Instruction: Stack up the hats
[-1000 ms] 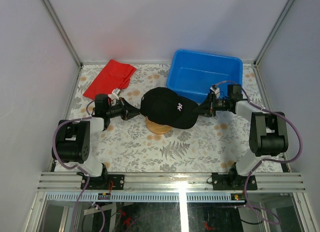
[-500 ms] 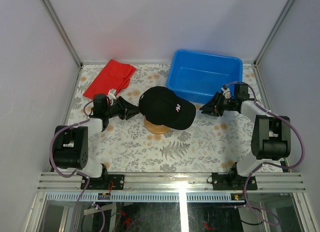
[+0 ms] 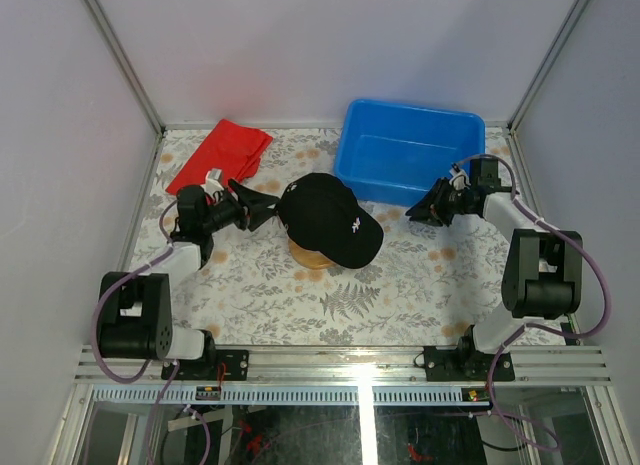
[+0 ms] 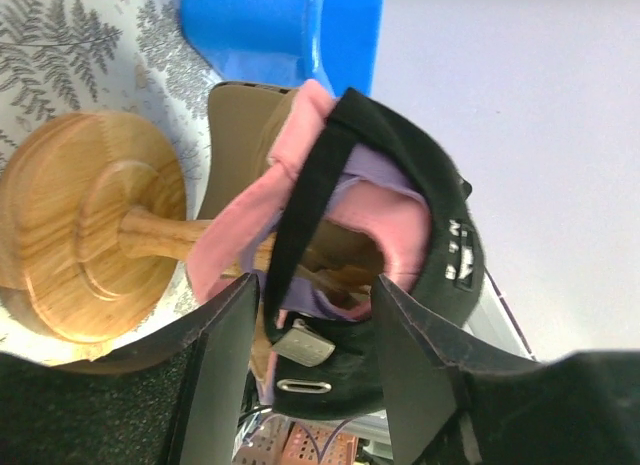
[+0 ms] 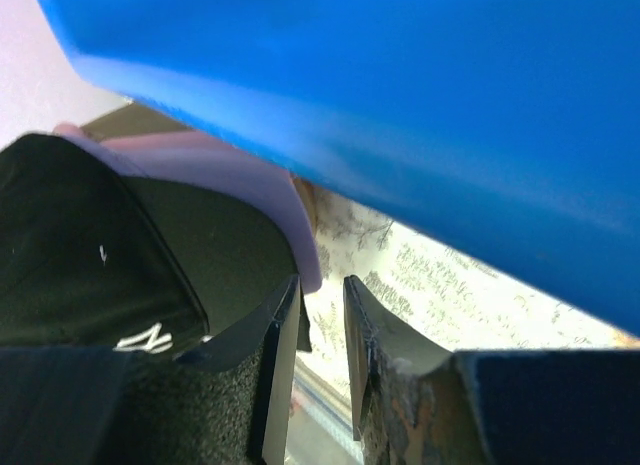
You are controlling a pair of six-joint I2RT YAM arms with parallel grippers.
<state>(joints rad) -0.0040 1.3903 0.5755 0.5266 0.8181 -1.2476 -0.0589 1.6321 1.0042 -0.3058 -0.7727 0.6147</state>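
I see four caps stacked on the stand [image 3: 312,255] at the middle of the table [image 3: 400,285]. The black cap [image 3: 325,217] is on top, with its brim pointing to the near right. The left wrist camera looks into the back of the stack, where the pink cap [image 4: 250,225], purple cap [image 4: 378,177] and tan cap [image 4: 240,115] nest beneath it. My left gripper [image 3: 262,207] sits just beside the back of the stack, released, with its jaws apart. The black cap's rear strap lies in line with the gap, and I see space on either side of it. My right gripper [image 3: 418,213] is apart from the brim, beside the near wall of the blue bin [image 3: 410,150]. Its jaws stand a narrow slit apart, grasping nothing. A red cloth [image 3: 220,157] lies at the far left.
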